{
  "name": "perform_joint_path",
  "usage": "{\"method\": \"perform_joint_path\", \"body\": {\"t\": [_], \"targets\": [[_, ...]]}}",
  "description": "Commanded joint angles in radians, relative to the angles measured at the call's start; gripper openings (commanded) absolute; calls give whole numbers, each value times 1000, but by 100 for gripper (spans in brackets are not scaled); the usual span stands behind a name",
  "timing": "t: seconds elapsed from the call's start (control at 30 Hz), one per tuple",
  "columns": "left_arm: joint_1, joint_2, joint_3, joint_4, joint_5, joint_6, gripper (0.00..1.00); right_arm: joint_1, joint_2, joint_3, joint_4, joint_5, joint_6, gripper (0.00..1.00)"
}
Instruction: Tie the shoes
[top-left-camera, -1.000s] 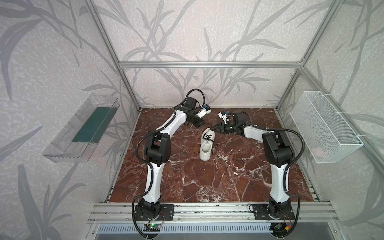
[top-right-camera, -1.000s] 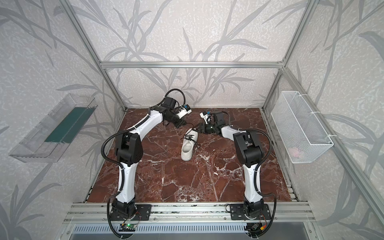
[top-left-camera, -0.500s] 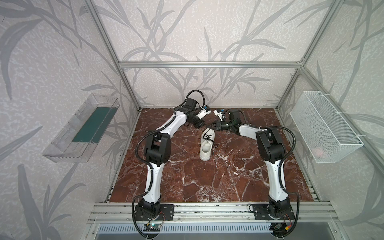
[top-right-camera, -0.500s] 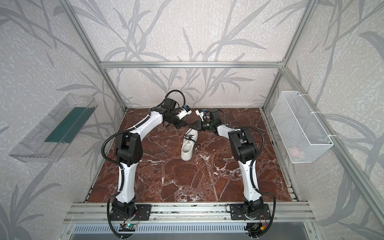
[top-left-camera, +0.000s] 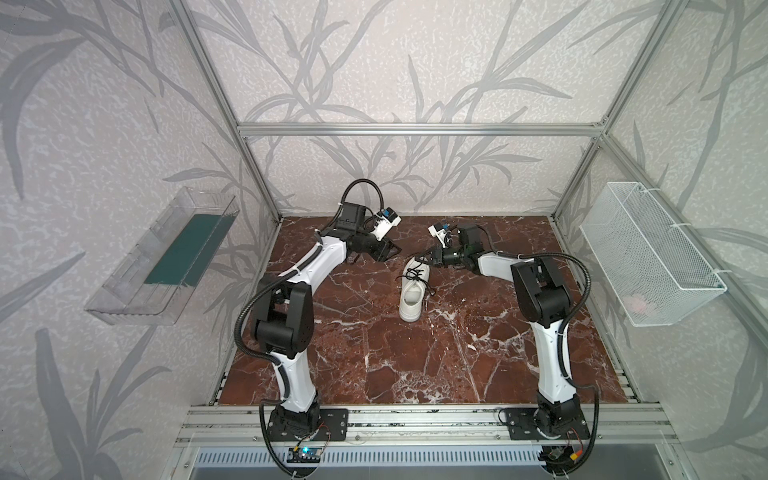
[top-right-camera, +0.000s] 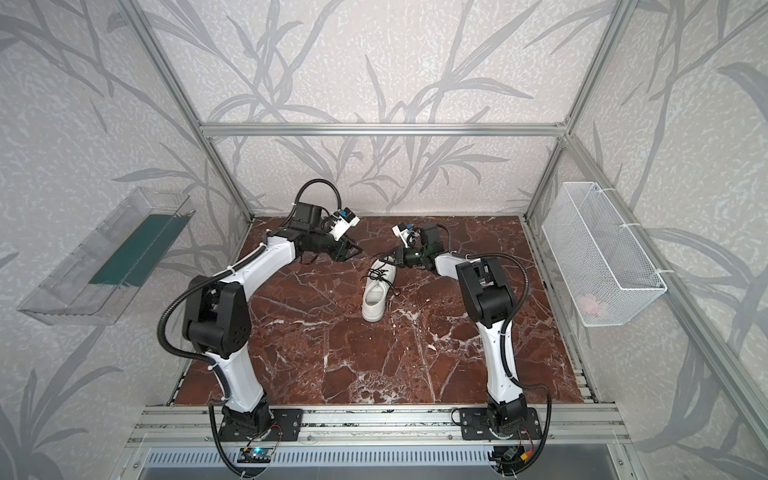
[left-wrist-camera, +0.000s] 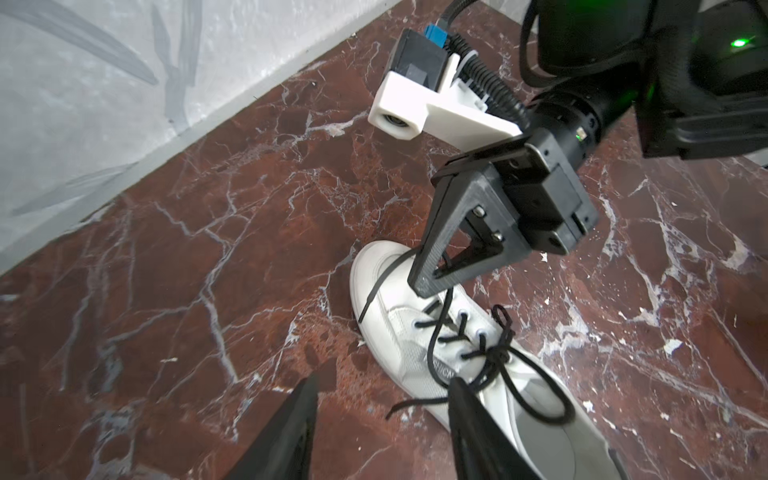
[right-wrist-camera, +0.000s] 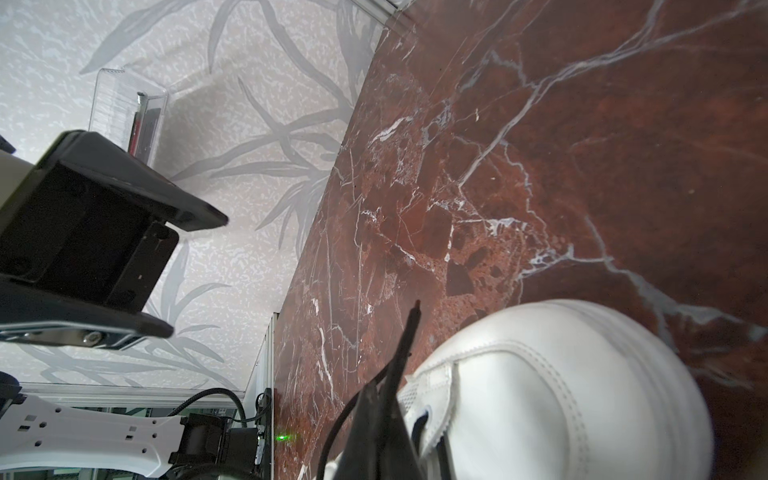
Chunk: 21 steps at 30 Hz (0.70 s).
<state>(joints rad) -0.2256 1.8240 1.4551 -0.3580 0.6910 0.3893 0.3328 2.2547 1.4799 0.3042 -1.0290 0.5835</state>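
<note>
1. Sneaker (top-left-camera: 410, 297) sits mid-counter (top-left-camera: 374, 365), upright on its sole, heel near, toe towards the far wall.
2. Laces (left-wrist-camera: 494, 353) run through the eyelets and look crossed into a small tangle at the top. You can see one slack loop over the opening, but no finished bow.
3. Your right fingers (left-wrist-camera: 428, 257), just above the toe, are pinched together on one black strand. Its free end dangles off the toe's left side.
4. Your left fingers (left-wrist-camera: 286, 436), to the far left of the toe, stand apart and hold nothing.
5. By my reckoning you are short of halfway: forming the loops, wrapping and tightening all remain.
</note>
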Motion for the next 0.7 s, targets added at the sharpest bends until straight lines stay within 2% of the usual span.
{"method": "perform_joint_path", "body": {"t": [0.0,0.2,0.4,0.53,0.67], "targets": [[-9,-73,-89,80,77,-2,57,-2,-56,-1,-45,-2,-45,0],[-16,-133,-258,246,117,-42,62,-5,-70,-21,-75,12,-70,0],[-48,-83,-245,276,162,-39,61,-3,-72,-37,-64,12,-50,0],[-57,-64,-245,284,227,-24,61,-3,-75,-26,-105,13,-77,0],[-59,-50,-236,247,251,-7,61,-2,-74,-20,-103,13,-71,0]]}}
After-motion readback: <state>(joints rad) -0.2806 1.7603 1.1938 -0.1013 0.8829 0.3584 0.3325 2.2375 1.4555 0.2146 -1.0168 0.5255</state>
